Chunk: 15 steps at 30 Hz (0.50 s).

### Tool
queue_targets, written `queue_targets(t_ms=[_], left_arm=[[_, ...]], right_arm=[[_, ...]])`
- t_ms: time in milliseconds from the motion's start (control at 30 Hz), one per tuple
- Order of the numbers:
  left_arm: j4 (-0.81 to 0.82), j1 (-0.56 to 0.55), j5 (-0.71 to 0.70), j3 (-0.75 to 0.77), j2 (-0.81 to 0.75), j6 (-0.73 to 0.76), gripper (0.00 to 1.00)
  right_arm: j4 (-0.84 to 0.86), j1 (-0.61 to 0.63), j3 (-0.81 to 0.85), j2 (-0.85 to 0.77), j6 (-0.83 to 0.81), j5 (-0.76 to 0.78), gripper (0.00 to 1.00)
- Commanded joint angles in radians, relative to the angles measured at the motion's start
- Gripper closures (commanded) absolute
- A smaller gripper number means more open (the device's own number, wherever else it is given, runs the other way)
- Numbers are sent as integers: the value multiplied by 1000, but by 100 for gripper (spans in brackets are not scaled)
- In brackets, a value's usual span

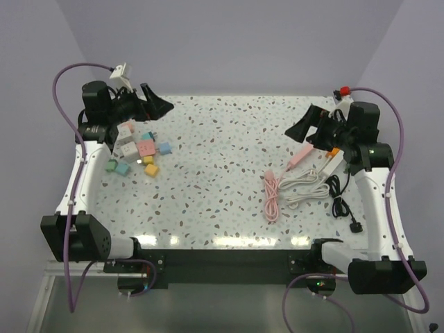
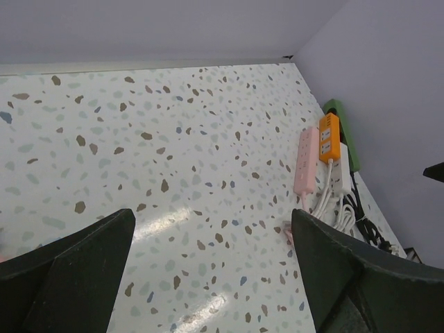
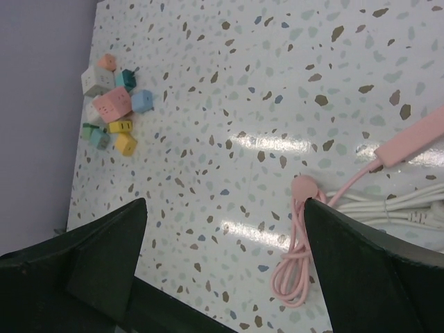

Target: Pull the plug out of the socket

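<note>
nearest, on the right, a black cable (image 1: pixel 340 205) lies loose with its black plug (image 1: pixel 356 227) apparently free at the table's (image 1: pixel 208 208) near right edge. just beyond it are a coiled pink cable (image 1: pixel 270 195) and a coiled white cable (image 1: pixel 305 189). their far ends run up to a pink strip (image 1: pixel 300 157) and a white strip (image 1: pixel 331 164), which lie side by side with an orange strip (image 2: pixel 329 137) against the right wall.

across on the left, at about the same depth, sits a huddle of small coloured cubes (image 1: pixel 135 149). in the right wrist view a blue cube (image 3: pixel 142 100) rests against a pink cube (image 3: pixel 111 104).

which plug sits in which socket is too small to tell. it is likely either a pair among the cubes or something seated in the white strip.

farther back, the right claw (image 1: pixel 300 127) hangs above the strips. the left claw (image 1: pixel 157 104) hangs above the far side of the cubes. both have their fingers spread wide and hold nothing.

the step in hand looks like the approach. to do it well, first settle on the mated pair. one claw should pin the socket body flat to the table. the other should close squarely on the plug's body, not its cable, and draw straight along the prongs. a sideways pull would drag the socket or jam the pins.
</note>
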Motion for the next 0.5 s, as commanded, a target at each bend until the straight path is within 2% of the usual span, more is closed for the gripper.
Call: queue_targets(t_ms=[0,267,467], left_arm=[[67,-9,34,81,10,-16,0],[70,-17,45,130,25,6,0],[49,-32,49,162,39,33,0]], right_arm=[[3,-1,35,15,5,-41,2],[22,-3,101,35,35,-66,2],[37,-1,121,38,42,-2,1]])
